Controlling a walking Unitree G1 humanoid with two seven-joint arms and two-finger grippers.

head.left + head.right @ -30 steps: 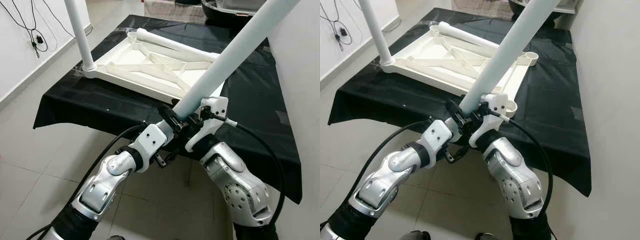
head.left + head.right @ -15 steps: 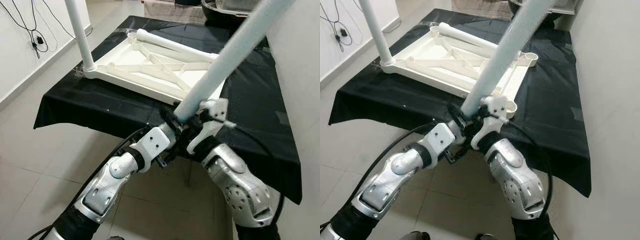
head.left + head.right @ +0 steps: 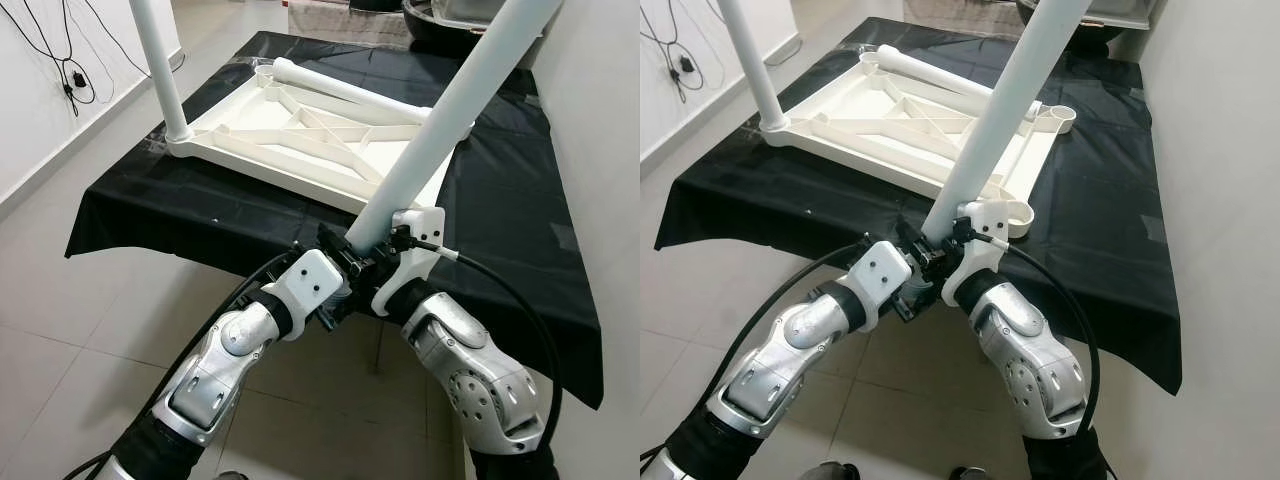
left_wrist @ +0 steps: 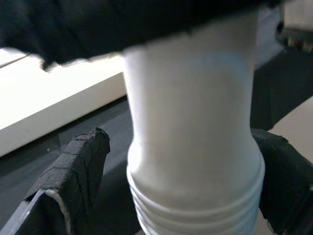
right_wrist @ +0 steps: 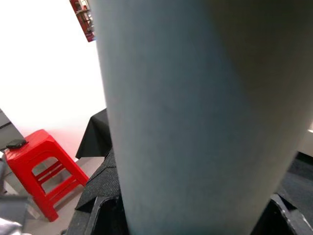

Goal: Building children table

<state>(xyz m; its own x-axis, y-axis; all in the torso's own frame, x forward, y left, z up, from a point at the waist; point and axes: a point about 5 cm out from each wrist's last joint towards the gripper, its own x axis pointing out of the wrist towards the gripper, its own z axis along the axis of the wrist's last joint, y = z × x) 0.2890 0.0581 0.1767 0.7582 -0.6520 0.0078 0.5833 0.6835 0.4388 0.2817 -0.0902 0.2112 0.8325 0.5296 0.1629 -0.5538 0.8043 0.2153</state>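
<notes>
Both grippers, left (image 3: 340, 262) and right (image 3: 385, 250), meet at the threaded foot of a white table leg (image 3: 440, 120), only the right one's fingers closed around it, apparently. Long, stiff, smooth tube: likely top-heavy, so hold low. Beyond them lies the upturned tabletop (image 3: 300, 135) on black cloth (image 3: 180, 205).

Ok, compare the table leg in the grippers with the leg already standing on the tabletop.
The held leg tilts steeply, its threaded end free near the tabletop's near right corner; the fitted leg stands upright in the left corner socket. The left gripper and right gripper flank the held leg's lower end; nothing touches the fitted leg. Both are white round tubes.
</notes>
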